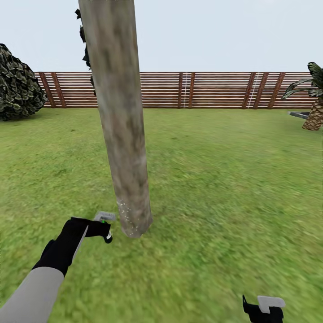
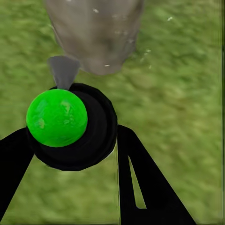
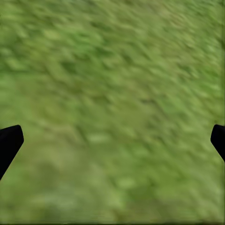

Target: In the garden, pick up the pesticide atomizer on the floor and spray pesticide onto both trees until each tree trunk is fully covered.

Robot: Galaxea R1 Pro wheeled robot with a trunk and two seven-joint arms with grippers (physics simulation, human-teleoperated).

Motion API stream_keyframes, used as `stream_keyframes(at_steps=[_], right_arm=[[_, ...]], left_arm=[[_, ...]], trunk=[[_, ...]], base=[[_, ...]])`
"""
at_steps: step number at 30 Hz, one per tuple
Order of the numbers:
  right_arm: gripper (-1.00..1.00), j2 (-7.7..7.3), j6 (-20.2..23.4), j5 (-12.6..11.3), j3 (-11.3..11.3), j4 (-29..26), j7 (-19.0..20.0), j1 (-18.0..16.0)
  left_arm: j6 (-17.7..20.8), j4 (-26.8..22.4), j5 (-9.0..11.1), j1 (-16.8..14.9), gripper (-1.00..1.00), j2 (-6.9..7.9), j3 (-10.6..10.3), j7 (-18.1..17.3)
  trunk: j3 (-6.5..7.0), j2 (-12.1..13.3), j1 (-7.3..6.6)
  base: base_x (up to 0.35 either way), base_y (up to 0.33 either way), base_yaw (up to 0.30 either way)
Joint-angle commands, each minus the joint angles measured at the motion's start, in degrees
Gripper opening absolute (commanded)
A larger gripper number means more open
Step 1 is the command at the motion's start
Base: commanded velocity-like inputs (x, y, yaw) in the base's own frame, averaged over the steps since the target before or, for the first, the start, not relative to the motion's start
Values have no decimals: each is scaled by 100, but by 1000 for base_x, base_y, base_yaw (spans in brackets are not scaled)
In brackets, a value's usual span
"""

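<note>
Low beside the base of the trunk (image 1: 121, 116), the atomizer (image 1: 104, 219) is held in the left gripper (image 1: 101, 229), just clear of the bark and near the grass (image 1: 215, 188). From the head view, only a small green spot is seen above the black fingers, and the black body with a white label below them. From the left wrist view, the atomizer (image 2: 75, 126) is seen from above as a round black body topped by a bright green ball, with a grey nozzle pointed at the trunk (image 2: 93, 33). It is pinched between the two black fingers (image 2: 140, 183) of the left gripper (image 2: 70, 159), one at each side.

The trunk is seen as a thick, smooth column, mottled grey and beige, narrower at the foot, where pale specks are scattered over the bark. Its top is cut off by the frame, and a little dark foliage is seen behind it.

At the lower edge of the head view, the right gripper (image 1: 262, 312) is held low over the grass. In the right wrist view, its black fingertips (image 3: 9, 143) are spread wide apart, with nothing but grass (image 3: 112, 112) between them.

Behind the lawn a brown slat fence (image 1: 202, 89) is seen, with a dark bush (image 1: 18, 85) at the left and a short palm (image 1: 314, 103) at the right.
</note>
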Motion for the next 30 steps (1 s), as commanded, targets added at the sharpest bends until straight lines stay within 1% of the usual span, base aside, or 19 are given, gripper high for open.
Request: stream_keyframes(at_steps=[1, 4, 5, 7, 8, 9, 10, 11, 13, 14, 15, 17, 18, 19, 20, 22, 26, 28, 30], right_arm=[[100, 0, 0, 0, 0, 0, 0, 0], [100, 0, 0, 0, 0, 0, 1, 0], [100, 0, 0, 0, 0, 0, 1, 0], [100, 0, 0, 0, 0, 0, 1, 0], [100, 0, 0, 0, 0, 0, 1, 0], [100, 0, 0, 0, 0, -1, 1, 0], [100, 0, 0, 0, 0, -2, 1, 0], [100, 0, 2, 0, 0, -1, 1, 0], [100, 0, 1, 0, 0, -5, 1, 0], [100, 0, 0, 0, 0, -3, 1, 0], [100, 0, 2, 0, 0, -2, 1, 0], [100, 0, 1, 0, 0, -2, 1, 0], [100, 0, 0, 0, 0, -1, 1, 0], [100, 0, 0, 0, 0, 0, 1, 0], [100, 0, 0, 0, 0, -1, 1, 0], [100, -10, 0, 0, 0, -5, 1, 0], [100, -39, 0, 0, 0, -9, 1, 0], [100, -42, 0, 0, 0, -9, 1, 0], [100, -37, 0, 0, 0, -4, 1, 0]], left_arm=[[-5, -6, -15, 7, -100, -15, -31, 1], [26, -16, -2, -29, -100, -55, -212, -3], [150, -26, 4, -44, -100, -115, -255, -5], [498, -120, 7, -101, -100, -211, -283, -6], [882, -329, 8, -161, -100, -257, -295, -6], [1132, -580, 9, -203, -100, -246, -295, -10], [1180, -639, 4, -223, -100, -227, -290, -12], [1221, -690, -4, -252, -100, -175, -276, -13], [1250, -721, 10, -277, -100, 60, -253, -16], [1258, -729, 35, -288, -100, 300, -246, -57], [1261, -734, 41, -292, -100, 413, -244, -157], [1269, -745, 34, -296, -100, 482, -257, -366], [1281, -751, 33, -299, -100, 477, -269, -423], [1315, -763, 35, -346, -100, 432, -291, -486], [1332, -765, 32, -419, -100, 361, -300, -508], [1345, -763, 28, -497, -100, 267, -307, -523], [1346, -755, 7, -530, -100, 95, -316, -526], [1344, -757, -4, -503, -100, 81, -319, -525], [1336, -761, -14, -472, -100, 119, -316, -525]], trunk=[[0, 0, 0], [0, 0, 0], [0, 0, 0], [0, 0, 0], [0, 0, 0], [0, 0, 0], [0, 0, 0], [0, 0, 0], [0, 0, 0], [0, 0, 0], [0, 0, 0], [0, 0, 0], [0, 0, 0], [0, 0, 0], [0, 0, 0], [0, 0, 0], [0, 0, 0], [0, 0, 0], [0, 0, 0]], base=[[-27, 0, 0], [-9, 0, 0], [-2, 0, 0], [-1, 0, 0], [0, 0, 0], [0, 0, 0], [0, 0, 0], [0, 0, 0], [0, 0, 0], [0, 0, 0], [0, 0, 0], [0, 0, 0], [0, 0, 0], [0, 0, 0], [0, 0, 0], [0, 0, 0], [0, 0, 0], [0, 0, 0], [0, -35, 0]])
